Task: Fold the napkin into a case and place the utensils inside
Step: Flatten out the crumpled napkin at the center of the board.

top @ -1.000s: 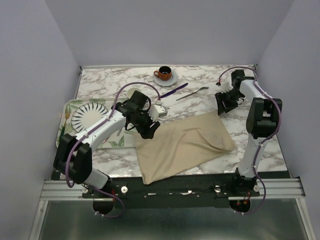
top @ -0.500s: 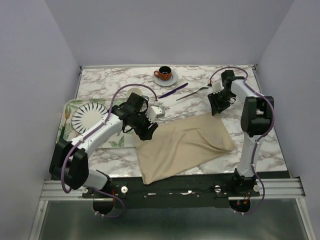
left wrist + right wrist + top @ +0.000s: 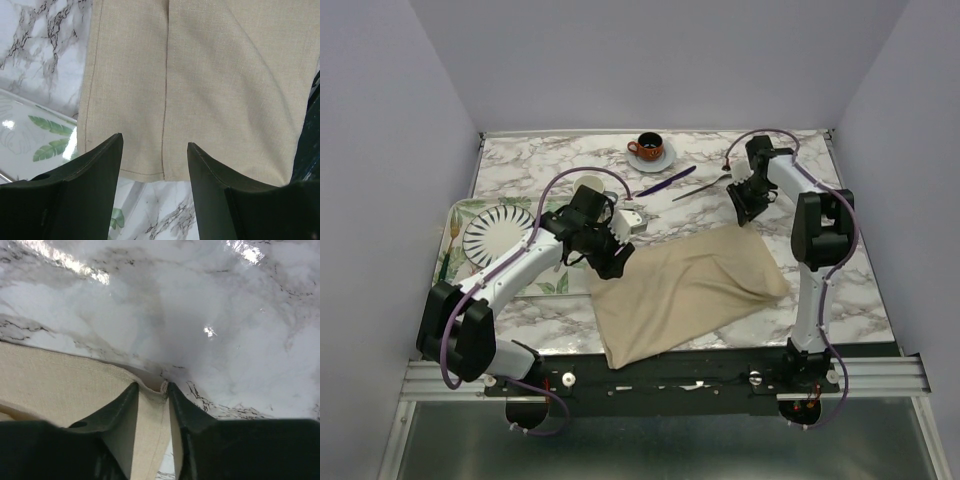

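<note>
While the beige napkin (image 3: 685, 290) lies on the worktop (image 3: 520, 160), the left tool (image 3: 155, 142) is held apart above its left corner. The right tool (image 3: 152, 385) is set narrow astride its far corner; clamping cannot be told. Purple knife (image 3: 665, 181) and fork (image 3: 703, 186) are seen beyond it.

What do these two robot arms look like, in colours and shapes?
The left arm and the right arm are slim white segments linked by chunky black joints. A purple cable loops along each. Each ends in a black tool, the left tool and the right tool, with two tapering, wedge-shaped fingers.
</note>
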Robot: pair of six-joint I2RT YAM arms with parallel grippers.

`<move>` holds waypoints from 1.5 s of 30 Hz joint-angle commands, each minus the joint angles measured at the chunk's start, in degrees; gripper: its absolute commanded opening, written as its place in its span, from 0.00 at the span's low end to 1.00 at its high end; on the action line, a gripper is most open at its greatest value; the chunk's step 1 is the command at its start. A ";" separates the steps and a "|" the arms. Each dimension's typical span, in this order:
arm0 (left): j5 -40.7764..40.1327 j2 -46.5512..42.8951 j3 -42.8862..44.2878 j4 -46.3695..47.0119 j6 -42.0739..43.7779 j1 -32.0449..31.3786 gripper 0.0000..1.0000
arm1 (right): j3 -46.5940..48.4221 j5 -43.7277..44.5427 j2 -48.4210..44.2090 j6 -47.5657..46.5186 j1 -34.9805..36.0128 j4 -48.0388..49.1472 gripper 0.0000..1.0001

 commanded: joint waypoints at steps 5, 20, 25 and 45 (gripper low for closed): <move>-0.08 -3.52 -2.97 2.15 -3.33 2.62 0.66 | 1.30 2.04 1.54 0.89 0.15 -3.64 0.01; -8.86 0.87 -4.91 8.39 -10.09 5.61 0.64 | -22.71 -4.91 -24.92 -5.27 -0.02 2.26 0.01; -13.78 3.86 -4.38 8.75 -11.94 5.87 0.65 | -22.88 -5.71 -24.75 -4.92 0.07 1.90 0.01; 0.70 9.14 -4.55 8.22 -25.82 19.23 0.63 | -22.27 -6.58 -24.40 -3.78 0.07 1.29 0.01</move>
